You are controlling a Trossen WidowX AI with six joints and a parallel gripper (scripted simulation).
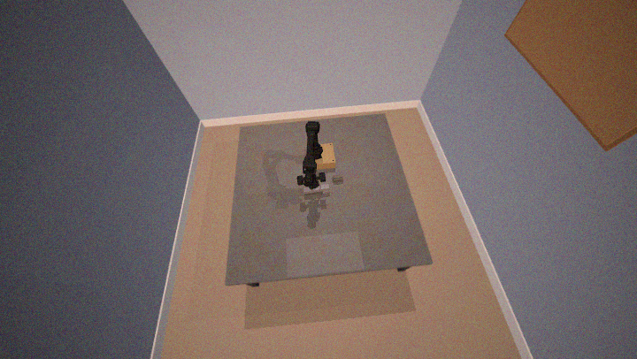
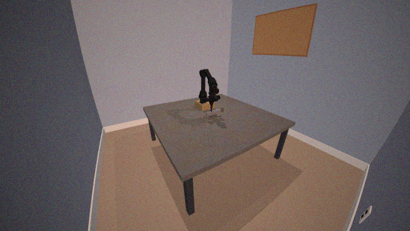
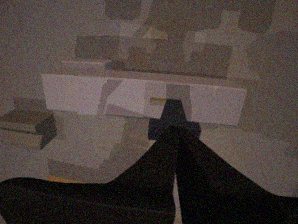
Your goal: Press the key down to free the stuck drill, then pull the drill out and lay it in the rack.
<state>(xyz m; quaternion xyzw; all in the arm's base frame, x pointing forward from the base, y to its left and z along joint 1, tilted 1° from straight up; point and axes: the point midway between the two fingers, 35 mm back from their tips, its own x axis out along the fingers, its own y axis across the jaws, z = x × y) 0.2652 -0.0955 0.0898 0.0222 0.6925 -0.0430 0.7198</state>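
Observation:
My gripper (image 1: 312,187) (image 2: 211,110) (image 3: 175,133) is shut with nothing seen between its fingers. It points down, and in the wrist view its tips overlap a dark blue T-shaped piece (image 3: 174,111), which looks like the key; I cannot tell whether they touch it. The piece stands in the top of a long pale block (image 3: 215,105) (image 2: 217,110). A thin yellow strip (image 3: 158,99) shows beside its top. A small grey-brown stepped block (image 3: 27,120) (image 1: 337,179), perhaps the rack, stands apart at the wrist view's left. I cannot make out the drill for certain.
The arm stands at a wooden base box (image 1: 328,154) (image 2: 201,106) on the grey table (image 1: 356,214) (image 2: 229,140), behind the pale block. The arm's shadow falls across the block and the table. A lighter rectangular patch (image 1: 325,253) lies at the table's front edge.

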